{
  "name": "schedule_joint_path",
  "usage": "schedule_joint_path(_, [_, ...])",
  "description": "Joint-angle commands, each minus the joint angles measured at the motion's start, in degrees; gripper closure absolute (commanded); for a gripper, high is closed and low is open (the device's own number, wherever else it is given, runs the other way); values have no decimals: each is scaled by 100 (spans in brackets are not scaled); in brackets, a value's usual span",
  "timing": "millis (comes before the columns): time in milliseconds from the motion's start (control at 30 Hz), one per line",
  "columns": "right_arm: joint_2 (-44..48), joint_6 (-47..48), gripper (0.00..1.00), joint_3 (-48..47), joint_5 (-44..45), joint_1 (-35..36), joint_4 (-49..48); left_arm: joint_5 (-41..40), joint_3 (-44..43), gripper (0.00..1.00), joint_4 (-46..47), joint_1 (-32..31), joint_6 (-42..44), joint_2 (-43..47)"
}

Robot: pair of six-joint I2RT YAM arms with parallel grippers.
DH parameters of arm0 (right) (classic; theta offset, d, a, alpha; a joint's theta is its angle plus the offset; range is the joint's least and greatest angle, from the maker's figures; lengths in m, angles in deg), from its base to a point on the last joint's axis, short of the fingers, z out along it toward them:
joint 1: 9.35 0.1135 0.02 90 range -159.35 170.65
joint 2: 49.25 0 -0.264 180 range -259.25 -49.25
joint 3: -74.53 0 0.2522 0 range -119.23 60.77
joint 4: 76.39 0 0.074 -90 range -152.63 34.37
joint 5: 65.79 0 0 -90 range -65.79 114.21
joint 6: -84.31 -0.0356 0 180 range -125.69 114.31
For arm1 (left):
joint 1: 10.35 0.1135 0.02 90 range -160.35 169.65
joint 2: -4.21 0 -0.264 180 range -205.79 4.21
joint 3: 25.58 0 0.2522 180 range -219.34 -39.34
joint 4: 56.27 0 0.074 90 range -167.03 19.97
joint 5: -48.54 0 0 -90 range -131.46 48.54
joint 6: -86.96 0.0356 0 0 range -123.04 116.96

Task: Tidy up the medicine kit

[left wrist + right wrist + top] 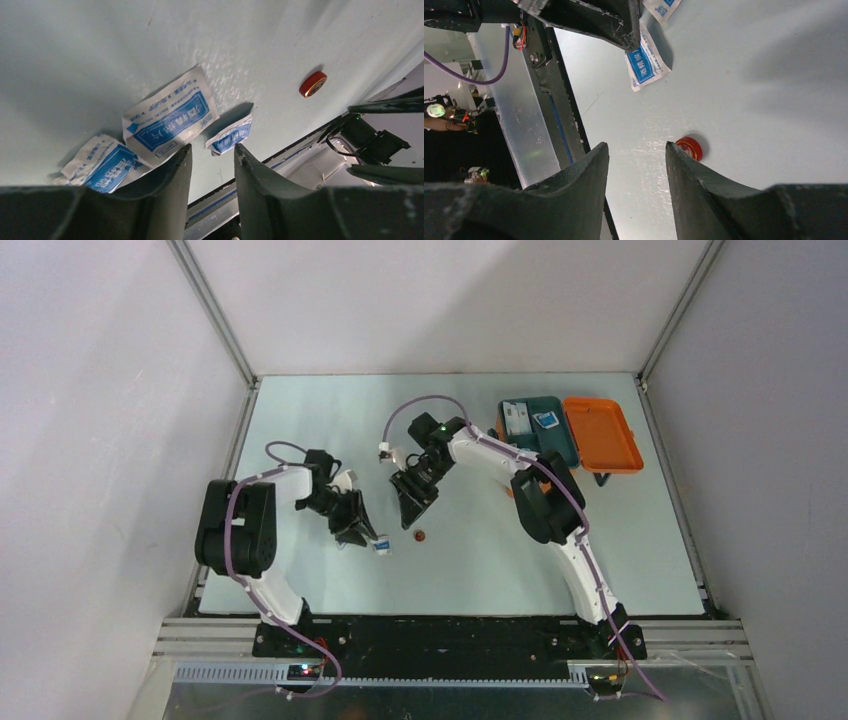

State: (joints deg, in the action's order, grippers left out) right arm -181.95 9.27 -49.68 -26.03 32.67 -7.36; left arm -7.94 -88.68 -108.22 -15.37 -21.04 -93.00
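Note:
The medicine kit point(598, 435) stands open at the back right, its orange lid folded out to the right and a teal tray point(560, 412) holding white-and-blue packets. My left gripper point(364, 533) is open and empty, low over three white-and-blue wipe packets: a large one point(170, 117), one on the left point(102, 165) and a small one point(231, 135). The left wrist view shows the gripper point(212, 147) just short of them. My right gripper point(411, 516) is open and empty above a small red round tin point(421, 536), which lies just past its right finger point(689, 147).
The left gripper's fingers point(589, 20) reach into the right wrist view beside a packet point(646, 62). The red tin also shows in the left wrist view point(313, 83). The two grippers are close together mid-table. Grey walls enclose the table.

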Motion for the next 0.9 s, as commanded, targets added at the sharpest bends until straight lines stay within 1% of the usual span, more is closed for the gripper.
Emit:
schedule_joint_path(0, [469, -43, 50, -11, 116, -126, -119, -632, -286, 61, 20, -204, -29, -251])
schedule_joint_path(100, [513, -53, 50, -12, 138, -238, -121, -1156, -500, 67, -316, -307, 12, -420])
schedule_joint_path(167, [544, -47, 50, -18, 160, -312, -121, -1304, -560, 70, -458, -392, 83, -545])
schedule_joint_path(200, [568, -46, 50, -19, 175, -364, -121, -1326, -568, 72, -495, -440, 115, -617])
schedule_joint_path(300, [652, 51, 50, -35, 298, -449, -110, -1235, -719, 74, -562, -564, 305, -806])
schedule_joint_path(333, [668, 82, 50, -45, 345, -482, -86, -1181, -865, 77, -607, -576, 354, -926])
schedule_joint_path(433, [795, 228, 50, -130, 487, -555, 18, -1036, -1189, 83, -693, -588, 630, -1113])
schedule_joint_path(467, [832, 253, 50, -164, 539, -596, 36, -797, -1356, 87, -728, -588, 705, -1170])
schedule_joint_path(567, [1004, 508, 49, -265, 719, -714, 191, -338, -1705, 93, -760, -588, 1083, -1158])
schedule_joint_path(633, [1105, 673, 49, -390, 878, -833, 294, 140, -1977, 99, -777, -587, 1371, -1095])
schedule_joint_path(667, [1136, 718, 49, -477, 922, -887, 323, 459, -2153, 99, -799, -579, 1565, -1027])
schedule_joint_path(767, [1290, 845, 46, -656, 800, -1247, 433, 1034, -2454, 100, -820, -517, 1978, -741])
schedule_joint_path(800, [1332, 861, 45, -746, 593, -1332, 451, 1298, -2597, 100, -821, -500, 2161, -682])
schedule_joint_path(833, [1347, 869, 42, -787, 462, -1489, 466, 1403, -2672, 100, -821, -474, 2244, -573])
schedule_joint_path(867, [1360, 835, 41, -856, 139, -1562, 458, 1535, -2819, 100, -817, -461, 2381, -528])
